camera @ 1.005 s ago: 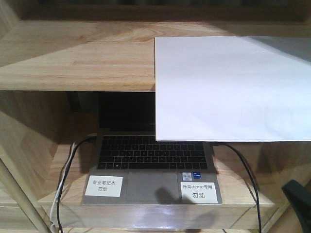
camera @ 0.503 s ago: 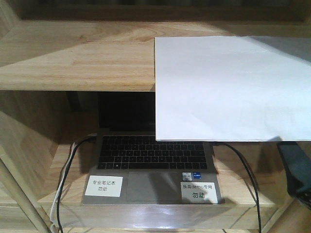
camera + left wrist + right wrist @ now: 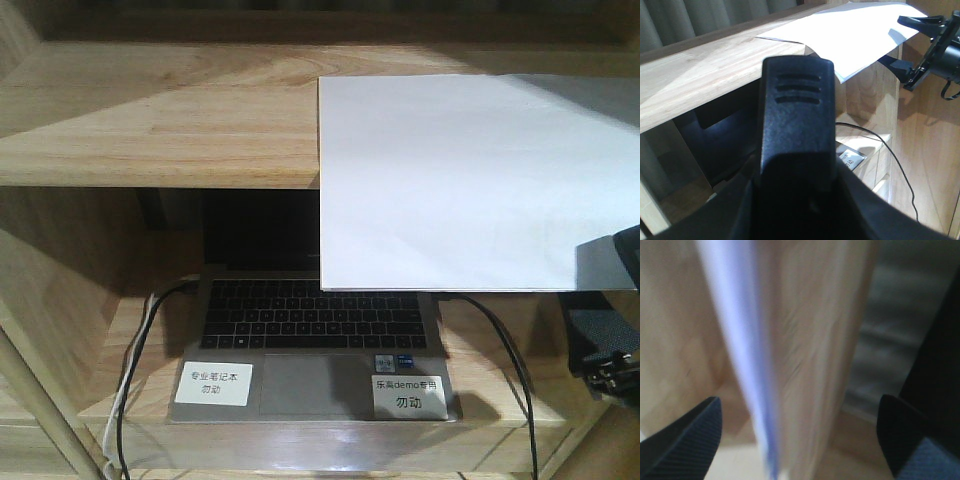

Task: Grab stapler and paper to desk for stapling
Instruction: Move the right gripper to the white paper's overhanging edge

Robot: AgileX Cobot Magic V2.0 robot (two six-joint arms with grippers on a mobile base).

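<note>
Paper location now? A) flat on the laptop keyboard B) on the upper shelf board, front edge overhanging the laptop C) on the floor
B: the paper lies on the upper shelf board, its front part jutting past the board's edge above the laptop.

This looks to me like an office demo corner: light-wood shelving point(image 3: 300, 440) holds an open laptop point(image 3: 312, 340) bearing two printed white labels point(image 3: 213, 383).
</note>
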